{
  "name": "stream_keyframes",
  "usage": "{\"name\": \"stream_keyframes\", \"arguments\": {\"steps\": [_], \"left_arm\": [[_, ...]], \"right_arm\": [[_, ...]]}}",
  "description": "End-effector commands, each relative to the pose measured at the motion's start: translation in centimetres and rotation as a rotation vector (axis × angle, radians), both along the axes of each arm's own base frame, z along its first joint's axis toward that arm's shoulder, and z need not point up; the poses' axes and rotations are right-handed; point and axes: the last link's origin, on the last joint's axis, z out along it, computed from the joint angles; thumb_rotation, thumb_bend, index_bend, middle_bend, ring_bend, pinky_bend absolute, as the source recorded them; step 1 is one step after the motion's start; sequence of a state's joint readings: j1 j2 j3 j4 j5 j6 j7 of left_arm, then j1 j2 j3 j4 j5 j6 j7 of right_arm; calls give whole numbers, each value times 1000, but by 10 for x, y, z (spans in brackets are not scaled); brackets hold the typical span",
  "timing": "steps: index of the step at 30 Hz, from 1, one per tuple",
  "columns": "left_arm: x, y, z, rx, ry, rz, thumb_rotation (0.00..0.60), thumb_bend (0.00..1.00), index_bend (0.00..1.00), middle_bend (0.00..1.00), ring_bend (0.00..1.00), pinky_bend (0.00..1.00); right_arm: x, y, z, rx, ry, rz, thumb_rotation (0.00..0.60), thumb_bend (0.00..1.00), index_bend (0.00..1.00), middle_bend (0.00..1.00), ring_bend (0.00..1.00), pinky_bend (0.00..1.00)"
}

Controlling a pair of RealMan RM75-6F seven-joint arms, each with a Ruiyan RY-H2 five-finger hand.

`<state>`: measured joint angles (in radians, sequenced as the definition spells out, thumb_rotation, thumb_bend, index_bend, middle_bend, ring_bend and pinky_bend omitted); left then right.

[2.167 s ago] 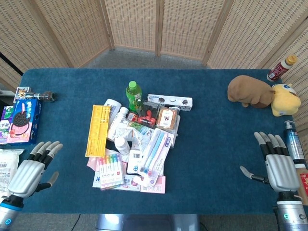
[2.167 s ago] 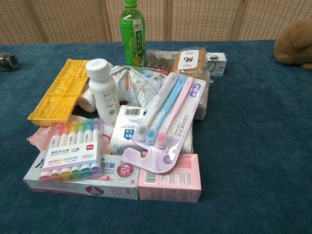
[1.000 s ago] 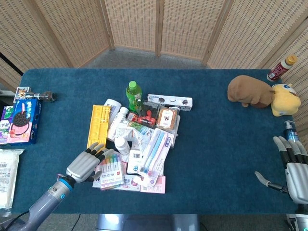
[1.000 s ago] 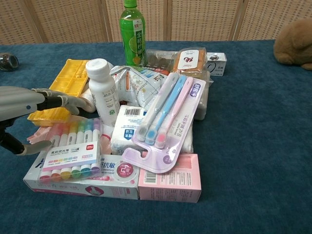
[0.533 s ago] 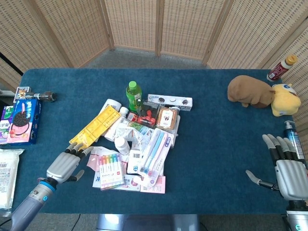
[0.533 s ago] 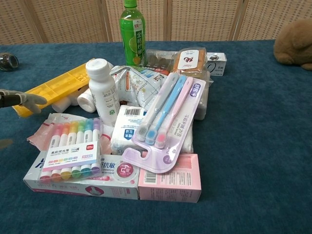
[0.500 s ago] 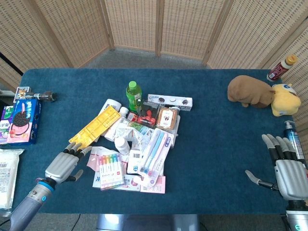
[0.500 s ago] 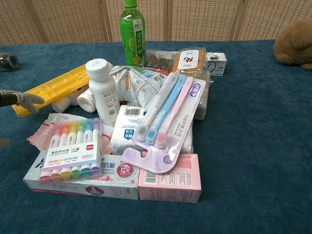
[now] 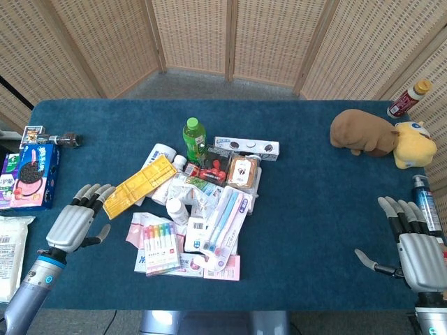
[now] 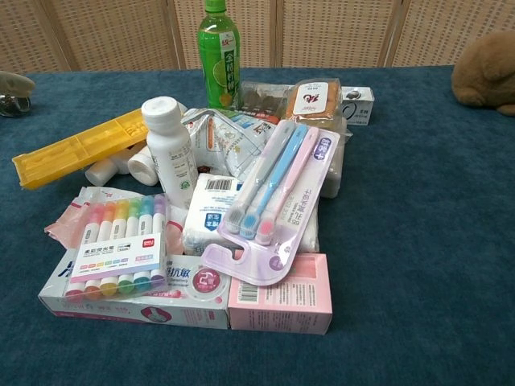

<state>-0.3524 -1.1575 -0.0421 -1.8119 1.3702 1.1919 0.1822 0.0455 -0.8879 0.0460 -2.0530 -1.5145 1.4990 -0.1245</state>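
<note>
Yellow tray (image 9: pixel 137 185): now swung askew at the pile's 9 o'clock edge, released; left hand (image 9: pixel 72 225) withdrawn to its 8 o'clock, fingers apart, empty; right hand (image 9: pixel 413 246) likewise spread, idle.

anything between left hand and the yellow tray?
Nothing. In the head view the left hand sits just left of the yellow tray; no strip of bare blue table cloth separates the nearest fingertip and tray end. Whether they touch is unclear.
</note>
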Motion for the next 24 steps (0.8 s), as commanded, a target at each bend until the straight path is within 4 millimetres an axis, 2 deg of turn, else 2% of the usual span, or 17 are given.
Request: {"name": "stream_keyframes", "arguments": {"steps": [1,6,14,24], "left_arm": [[6,14,-5,7,19,27,546,469,0,0,0,0],[12,28,-12,-3,36,71,518,395,0,0,0,0],[17,51,-22,-42,-16,154,478,191,0,0,0,0],[11,74,-35,-77,-81,246,467,162,0,0,0,0]], "right_arm": [[0,2,-1,14,-17,3,371,220,0,0,0,0],[3,3,-1,43,-67,21,362,222,0,0,0,0],[5,3,0,55,-91,37,350,224,0,0,0,0],[3,4,1,67,-121,32,345,225,0,0,0,0]]}}
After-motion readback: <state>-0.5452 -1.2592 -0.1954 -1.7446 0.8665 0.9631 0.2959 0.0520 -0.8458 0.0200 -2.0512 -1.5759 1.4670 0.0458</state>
